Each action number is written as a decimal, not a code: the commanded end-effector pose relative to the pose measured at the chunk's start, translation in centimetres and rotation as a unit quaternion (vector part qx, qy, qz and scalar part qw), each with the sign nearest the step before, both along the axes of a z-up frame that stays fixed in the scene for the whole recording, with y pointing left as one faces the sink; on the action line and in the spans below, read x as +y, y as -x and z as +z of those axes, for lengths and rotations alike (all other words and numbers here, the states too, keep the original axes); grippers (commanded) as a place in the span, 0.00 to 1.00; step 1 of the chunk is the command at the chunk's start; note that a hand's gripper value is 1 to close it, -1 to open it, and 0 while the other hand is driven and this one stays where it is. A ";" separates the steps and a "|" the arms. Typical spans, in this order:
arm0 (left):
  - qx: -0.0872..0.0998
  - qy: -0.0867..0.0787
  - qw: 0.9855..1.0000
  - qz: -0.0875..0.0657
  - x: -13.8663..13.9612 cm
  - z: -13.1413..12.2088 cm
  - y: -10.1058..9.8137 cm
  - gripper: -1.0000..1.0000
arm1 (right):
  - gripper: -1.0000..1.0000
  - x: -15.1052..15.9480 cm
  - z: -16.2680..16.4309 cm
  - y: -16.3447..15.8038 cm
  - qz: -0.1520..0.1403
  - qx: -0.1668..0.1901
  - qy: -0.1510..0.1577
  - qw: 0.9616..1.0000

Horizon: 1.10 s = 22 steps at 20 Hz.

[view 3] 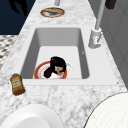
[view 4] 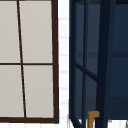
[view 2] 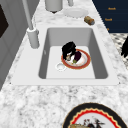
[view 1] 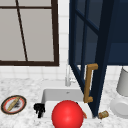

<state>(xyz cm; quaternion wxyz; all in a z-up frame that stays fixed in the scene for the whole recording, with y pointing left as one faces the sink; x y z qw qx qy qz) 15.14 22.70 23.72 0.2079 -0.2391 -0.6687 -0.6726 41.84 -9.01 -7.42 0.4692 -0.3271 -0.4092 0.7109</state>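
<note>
An orange-rimmed plate (view 2: 86, 62) lies on the sink floor (view 2: 72, 37). My right hand (view 2: 68, 50) is down on the plate's back edge, next to a dark purple piece of food (view 2: 77, 56). From the right side the same hand (view 3: 57, 63) is over that plate (view 3: 37, 71). My left hand (view 1: 39, 109) hangs idle in front of the counter by the sink's left corner, fingers loose and pointing down, holding nothing. It also appears as a hand (view 3: 18, 6) beyond the counter edge. A big red ball (view 1: 67, 114) stands low in front of the sink, with a bit of plate rim (view 1: 84, 115) beside it.
A dark blue cabinet door (view 1: 85, 50) with a wooden handle (view 1: 88, 82) swings open over the sink's right half. The faucet (view 1: 67, 77) stands behind the basin. A patterned plate (view 1: 13, 104) lies on the left counter. On the right are a brown bottle (view 1: 103, 114), a white plate (view 1: 120, 106) and a grey container (view 1: 123, 81).
</note>
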 end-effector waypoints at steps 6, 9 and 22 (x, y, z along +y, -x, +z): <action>0.000 0.000 1.000 0.000 0.0 0.0 0.0 0.50 | 1.00 -0.4 2.7 -1.9 -0.033 0.043 -0.002 0.998; 0.000 0.000 1.000 0.000 0.0 0.0 0.0 0.50 | 1.00 -0.4 3.8 -2.5 -0.047 0.049 -0.002 0.998; 0.000 0.000 1.000 0.000 0.0 0.0 0.0 0.50 | 1.00 -2.8 14.3 -2.5 -0.079 0.049 -0.003 0.996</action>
